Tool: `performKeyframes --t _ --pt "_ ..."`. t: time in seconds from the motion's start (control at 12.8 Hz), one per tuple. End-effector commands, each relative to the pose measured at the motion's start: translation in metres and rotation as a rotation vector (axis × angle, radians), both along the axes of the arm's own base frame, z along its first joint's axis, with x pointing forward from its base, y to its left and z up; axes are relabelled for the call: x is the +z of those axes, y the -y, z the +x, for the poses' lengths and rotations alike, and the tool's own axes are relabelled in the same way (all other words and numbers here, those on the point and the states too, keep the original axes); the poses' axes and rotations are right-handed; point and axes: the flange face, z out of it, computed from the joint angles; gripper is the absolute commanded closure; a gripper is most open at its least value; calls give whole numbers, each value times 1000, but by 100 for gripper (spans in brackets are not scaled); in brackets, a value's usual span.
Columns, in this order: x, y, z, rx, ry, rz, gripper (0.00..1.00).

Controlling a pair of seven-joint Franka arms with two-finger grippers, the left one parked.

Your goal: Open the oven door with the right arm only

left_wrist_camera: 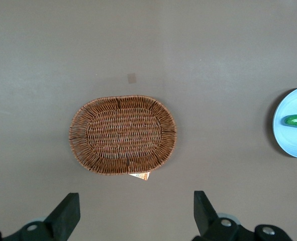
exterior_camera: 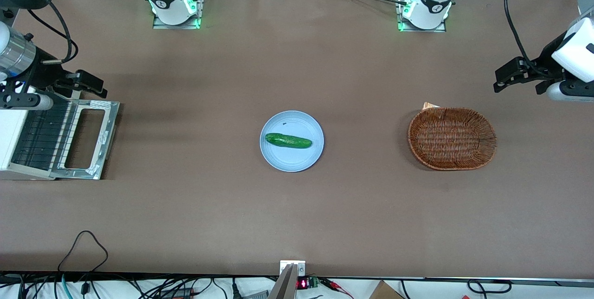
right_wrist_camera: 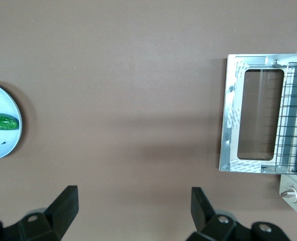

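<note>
Front view: the right arm's gripper hangs above the table's working-arm edge, just over the oven. The oven door lies flat open, shiny side up.

Right wrist view: the gripper is spread wide and empty; one door, one plate, one cucumber.

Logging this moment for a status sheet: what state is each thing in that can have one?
oven door: fully dropped open, shiny inner side up.
oven: open, wire rack showing.
gripper: open, holding nothing, above the table farther from the front camera than the door.
blue plate: holds a cucumber.
wicker basket: empty, upright.
</note>
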Motion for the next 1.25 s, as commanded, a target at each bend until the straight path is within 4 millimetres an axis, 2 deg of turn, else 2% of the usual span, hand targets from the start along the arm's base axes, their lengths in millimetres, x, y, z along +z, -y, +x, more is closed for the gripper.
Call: performKeyframes --t 0.0,0.08,0.23,0.47,0.63,1.17 --pt "2 -4 -12 29 -20 3 1" --pt "2 -9 -12 37 -21 2 1" --pt "1 -6 -11 30 -18 1 1" --pt "-2 -4 -21 36 -20 -24 1" --pt "-3 -12 -23 60 -21 -60 1" --pt "-4 -7 -23 51 -32 -58 1"
